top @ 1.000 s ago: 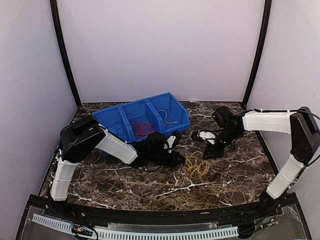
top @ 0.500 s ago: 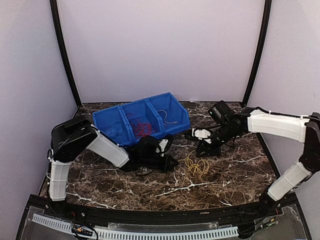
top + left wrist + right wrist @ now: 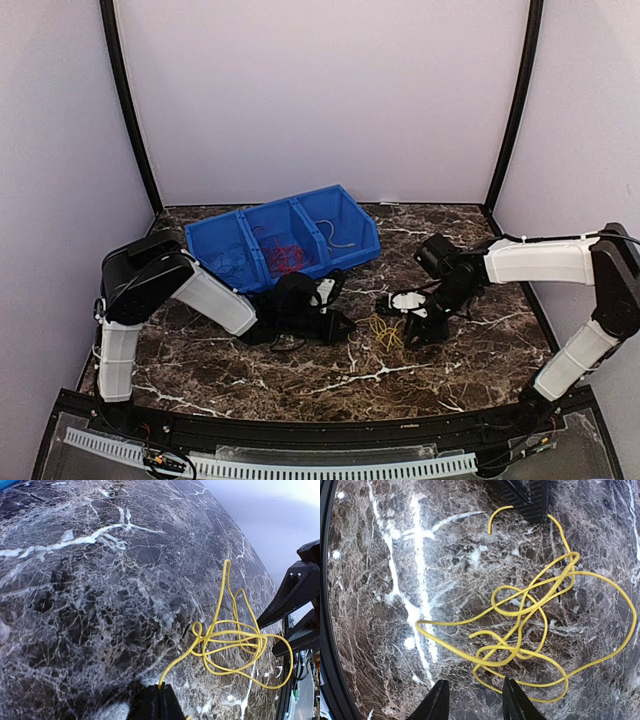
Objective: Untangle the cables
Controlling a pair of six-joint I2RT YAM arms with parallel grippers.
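Note:
A loose yellow cable (image 3: 388, 332) lies tangled in several loops on the marble table (image 3: 470, 365), in front of the bin. My left gripper (image 3: 345, 325) sits low at the tangle's left side, shut on one end of the yellow cable (image 3: 235, 640); the strand runs out from between its closed tips (image 3: 159, 700). My right gripper (image 3: 412, 322) hovers at the tangle's right side. It is open, its fingers (image 3: 472, 692) standing just short of the nearest yellow cable (image 3: 520, 615) loops with nothing between them. Red cables (image 3: 283, 255) lie in the bin's middle compartment.
The blue three-compartment bin (image 3: 215, 240) stands at the back left, just behind my left arm. Its right compartment holds a pale wire (image 3: 340, 240). The left gripper's black tip (image 3: 527, 500) shows at the top of the right wrist view. A black frame borders the table.
My right gripper has come down and in toward the yellow tangle and opened wider. The left arm pulled back left a little, then held still, shut on the cable end.

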